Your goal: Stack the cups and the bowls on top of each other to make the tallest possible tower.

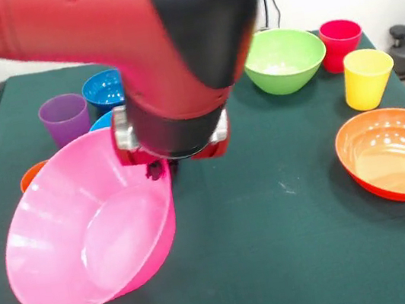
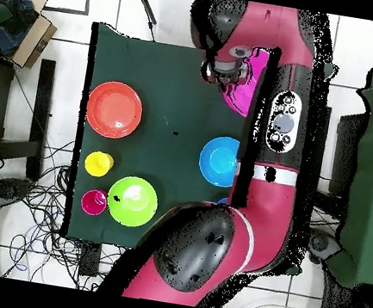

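Observation:
My gripper (image 1: 157, 168) is shut on the right rim of the large pink bowl (image 1: 84, 232) and holds it tilted, its opening facing the camera, at the table's front left. In the overhead view the gripper (image 2: 229, 70) is at the top, and the arm mostly hides the pink bowl (image 2: 254, 78). Behind the bowl stand a purple cup (image 1: 65, 118), a blue bowl (image 1: 102, 89) and a second blue piece (image 1: 102, 122). An orange piece (image 1: 30, 175) peeks out at the bowl's left.
A green bowl (image 1: 284, 59), a red cup (image 1: 341, 43) and a yellow cup (image 1: 366, 78) stand at the back right. An orange bowl (image 1: 396, 154) sits at the right edge. The overhead view shows a blue bowl (image 2: 219, 160) next to the arm.

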